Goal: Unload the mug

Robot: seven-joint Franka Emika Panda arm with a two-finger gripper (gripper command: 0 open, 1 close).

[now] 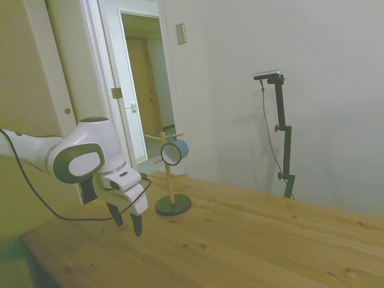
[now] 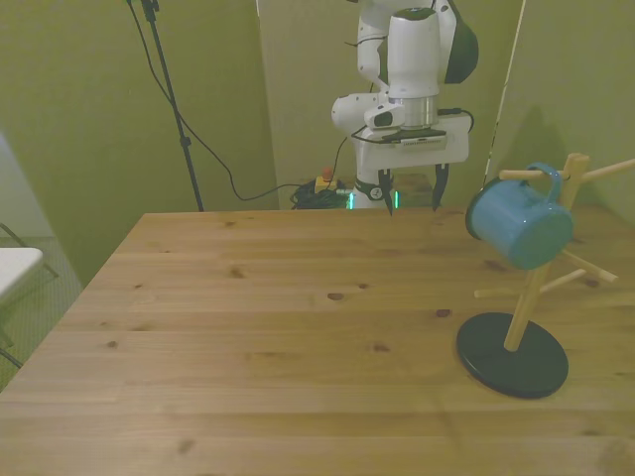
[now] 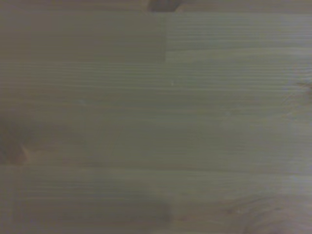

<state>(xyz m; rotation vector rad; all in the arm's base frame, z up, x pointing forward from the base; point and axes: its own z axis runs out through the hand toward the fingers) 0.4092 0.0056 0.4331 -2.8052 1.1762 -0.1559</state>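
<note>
On the mug tree (image 2: 523, 315) I see the mug (image 2: 518, 226) hanging by its handle from an upper peg, tilted, off the counter (image 2: 258, 337). Tree stands near the counter's edge at the front view's right. My gripper (image 2: 412, 201) hovers above the counter, well apart from the tree, fingers (image 1: 137, 224) spread wide, holding nothing. Wrist view: only blurred wood.

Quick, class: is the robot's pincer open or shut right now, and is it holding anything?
Pincer: open, holding nothing; the mug hangs on the wooden mug tree.
</note>
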